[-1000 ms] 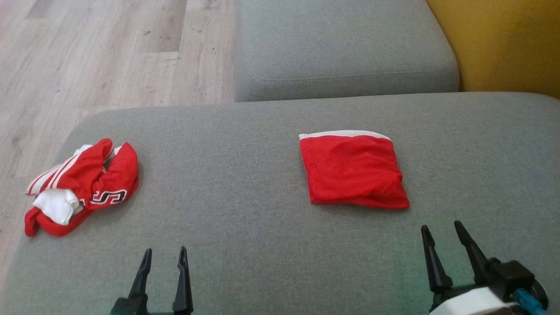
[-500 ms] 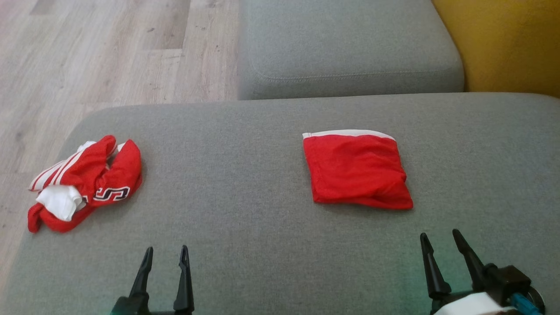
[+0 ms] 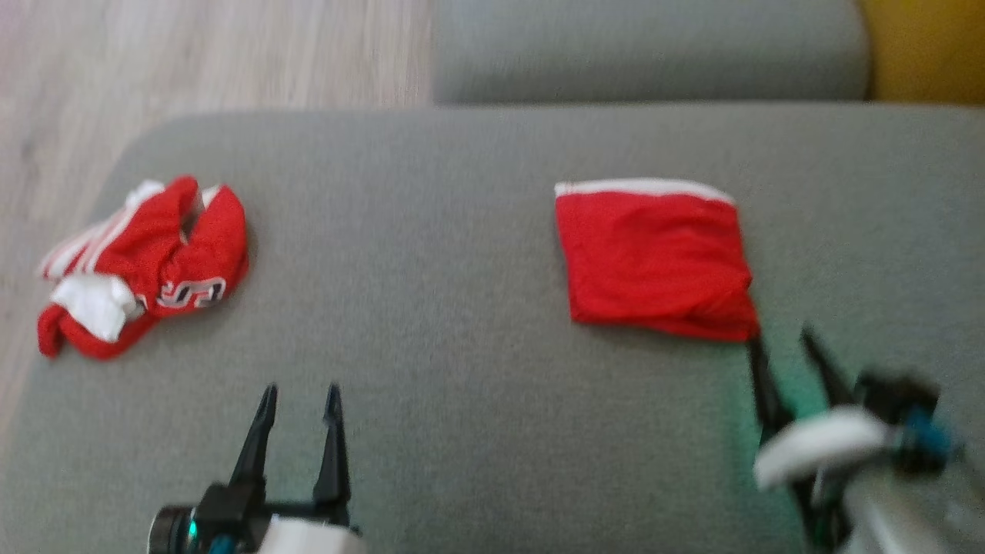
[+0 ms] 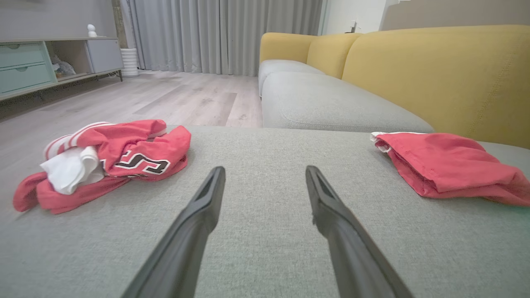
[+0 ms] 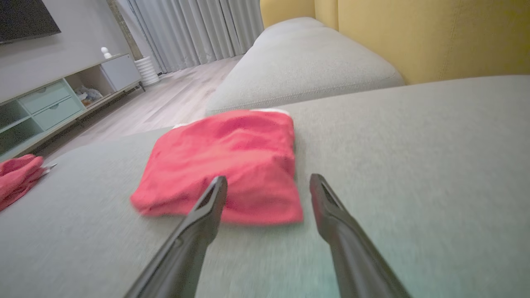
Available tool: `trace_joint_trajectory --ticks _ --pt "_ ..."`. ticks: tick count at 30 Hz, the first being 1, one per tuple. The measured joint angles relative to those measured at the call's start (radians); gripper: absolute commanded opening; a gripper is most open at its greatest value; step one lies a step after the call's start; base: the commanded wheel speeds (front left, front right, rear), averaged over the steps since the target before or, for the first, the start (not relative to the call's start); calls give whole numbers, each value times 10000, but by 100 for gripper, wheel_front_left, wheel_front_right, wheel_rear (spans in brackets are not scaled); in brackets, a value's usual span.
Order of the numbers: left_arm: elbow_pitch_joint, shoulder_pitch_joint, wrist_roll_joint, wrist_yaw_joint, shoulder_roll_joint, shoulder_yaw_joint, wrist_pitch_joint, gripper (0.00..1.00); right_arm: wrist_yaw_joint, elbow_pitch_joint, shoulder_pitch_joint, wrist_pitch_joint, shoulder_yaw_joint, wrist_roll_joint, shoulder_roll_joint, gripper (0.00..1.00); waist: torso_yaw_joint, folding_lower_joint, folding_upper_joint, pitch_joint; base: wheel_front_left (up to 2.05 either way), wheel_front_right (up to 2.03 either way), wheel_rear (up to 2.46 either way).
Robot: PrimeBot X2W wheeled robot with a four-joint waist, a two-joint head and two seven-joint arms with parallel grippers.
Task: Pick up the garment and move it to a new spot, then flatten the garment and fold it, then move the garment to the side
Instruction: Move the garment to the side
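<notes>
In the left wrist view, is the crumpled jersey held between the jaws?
No, the crumpled jersey lies on the grey cushion, well apart from the left gripper, whose jaws stand open with nothing between them.

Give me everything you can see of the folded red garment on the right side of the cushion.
The folded red garment is a roughly square, flat packet of thin red fabric with a white band along its far edge and soft wrinkles. It lies on the gray cushion, right of centre. The open right gripper points at its near right corner; blur hides whether they touch.
</notes>
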Motion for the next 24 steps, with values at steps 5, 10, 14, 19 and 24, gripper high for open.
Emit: trace_joint_trajectory --ticks 5,10,14,19,24 --pt "-104 -830 -100 -67 -33 -174 0 100 0 1569 -2723 840 75 355 -556 100 178 3 0 883 0 0 0" --pt "-92 -1340 -226 -140 -38 -433 0 100 0 3195 -4296 1678 213 746 -920 100 478 3 0 1620 0 0 0" --pt "-81 -1557 -307 -138 -52 -472 0 100 0 4109 -4679 2033 339 757 -1064 69 734 1 0 1925 0 0 0" --pt "-94 -1645 -380 -84 -54 -414 0 100 0 4410 -5294 2042 886 1057 -1072 0 892 1 -1 2272 0 0 0" --pt "-301 -1696 -378 -69 -54 -357 0 100 6 4391 -5446 1906 1467 968 -1348 0 462 -1 0 2441 0 0 0"
